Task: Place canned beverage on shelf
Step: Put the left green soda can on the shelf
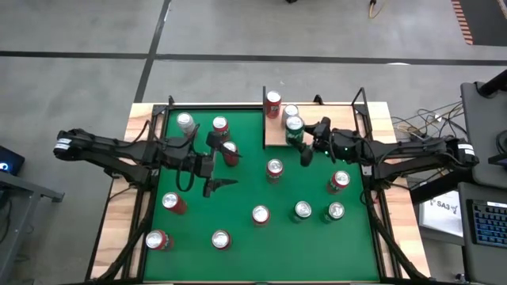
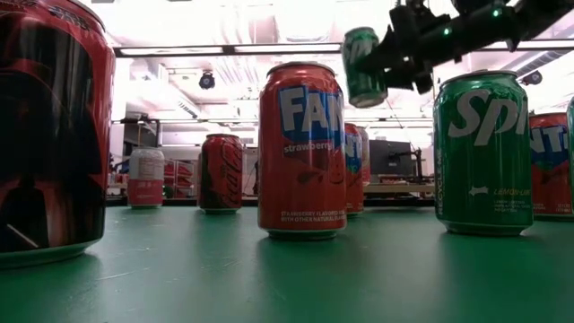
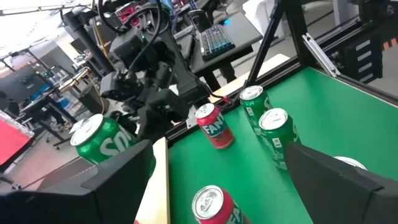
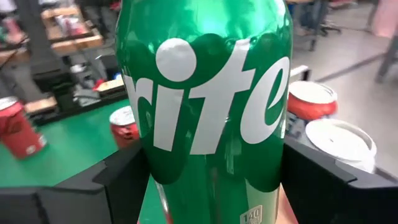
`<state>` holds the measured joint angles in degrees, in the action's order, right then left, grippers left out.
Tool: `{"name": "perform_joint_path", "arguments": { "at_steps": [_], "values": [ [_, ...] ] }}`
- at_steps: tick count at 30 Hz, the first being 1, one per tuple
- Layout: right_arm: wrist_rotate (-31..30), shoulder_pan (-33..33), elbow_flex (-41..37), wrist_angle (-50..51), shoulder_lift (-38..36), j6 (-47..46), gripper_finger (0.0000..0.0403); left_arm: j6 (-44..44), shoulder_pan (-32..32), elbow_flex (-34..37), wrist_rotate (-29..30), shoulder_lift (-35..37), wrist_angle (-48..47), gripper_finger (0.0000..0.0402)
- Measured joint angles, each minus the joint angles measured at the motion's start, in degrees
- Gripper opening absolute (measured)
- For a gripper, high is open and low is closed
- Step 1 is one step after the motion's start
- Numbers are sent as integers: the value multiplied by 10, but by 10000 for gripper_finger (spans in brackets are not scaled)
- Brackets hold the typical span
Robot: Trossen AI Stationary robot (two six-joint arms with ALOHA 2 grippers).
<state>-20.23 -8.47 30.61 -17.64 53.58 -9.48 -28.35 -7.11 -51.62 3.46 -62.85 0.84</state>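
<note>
Left gripper point(image 1: 219, 185): fingers apart, empty, over the green table point(image 1: 245, 257) left of centre. Shelf point(image 1: 277, 134): at the table's far edge, centre-right, with two cans. Green Sprite can point(image 1: 295, 127): clamped between right gripper point(image 1: 301, 141) fingers, raised above the shelf's near left part.

The high view looks straight down on the whole green bench point(image 1: 253, 194). The low view sits at bench level among the cans, facing the room. Each wrist view looks past its own fingers; the right one is filled by a green Sprite can point(image 4: 205, 106), shared with all the other views.
</note>
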Motion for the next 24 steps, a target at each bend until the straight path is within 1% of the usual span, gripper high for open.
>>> {"name": "perform_joint_path", "arguments": {
  "at_steps": [6, 13, 18, 22, 24],
  "values": [
    [-76, -2, -18, -13, 0, -35, 289, 7, 2, 37, 0, 0, 54, 345],
    [-184, -2, -31, -4, 1, -82, 289, 8, 10, 43, 4, 1, 66, 345],
    [-191, -2, -40, 14, 1, -116, 289, 8, 13, 45, 5, 1, 59, 345],
    [-217, -2, -45, 56, 1, -145, 289, 8, 13, 46, 5, 1, 50, 345],
    [-219, -2, -46, 74, 1, -162, 289, 8, 12, 46, 5, 1, 44, 345]
  ]
}}
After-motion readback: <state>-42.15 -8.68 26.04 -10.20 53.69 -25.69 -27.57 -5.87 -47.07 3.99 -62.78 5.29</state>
